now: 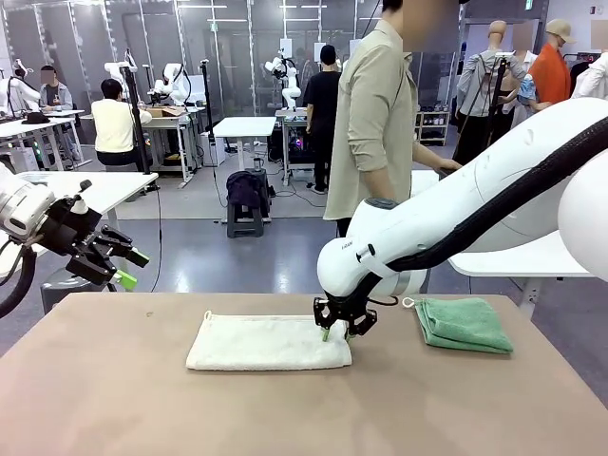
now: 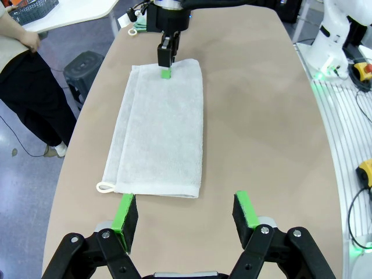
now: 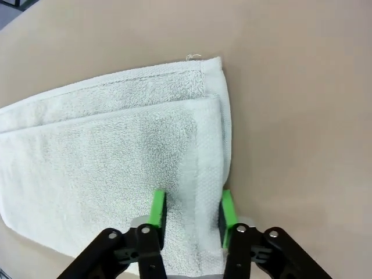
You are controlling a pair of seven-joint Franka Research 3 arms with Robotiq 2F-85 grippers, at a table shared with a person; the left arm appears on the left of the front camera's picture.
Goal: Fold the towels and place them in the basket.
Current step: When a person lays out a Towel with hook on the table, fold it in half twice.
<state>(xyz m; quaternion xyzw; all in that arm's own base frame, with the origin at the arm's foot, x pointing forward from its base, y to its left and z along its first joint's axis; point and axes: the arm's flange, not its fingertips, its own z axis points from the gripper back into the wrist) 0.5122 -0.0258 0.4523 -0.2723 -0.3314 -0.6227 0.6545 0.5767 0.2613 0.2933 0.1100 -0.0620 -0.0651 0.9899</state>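
Observation:
The cream-white towel (image 1: 268, 343) (image 2: 160, 131) (image 3: 110, 157) lies on the table, folded once lengthwise, with a small loop at its left end. My right gripper (image 1: 339, 332) (image 2: 166, 67) (image 3: 192, 212) points down at the towel's right end. Its green pads have closed in on the end hem, one on each side. The mint green towel (image 1: 463, 324) (image 2: 139, 24) lies folded at the table's right side. My left gripper (image 1: 128, 268) (image 2: 186, 212) hangs open above the table's left edge, short of the towel's loop end. The dark lattice basket (image 2: 35, 10) stands on a white side table.
A person (image 1: 380, 123) stands at the far side of the brown table (image 1: 114, 399), next to the white side table (image 1: 503, 261). The tabletop in front of the towels is bare.

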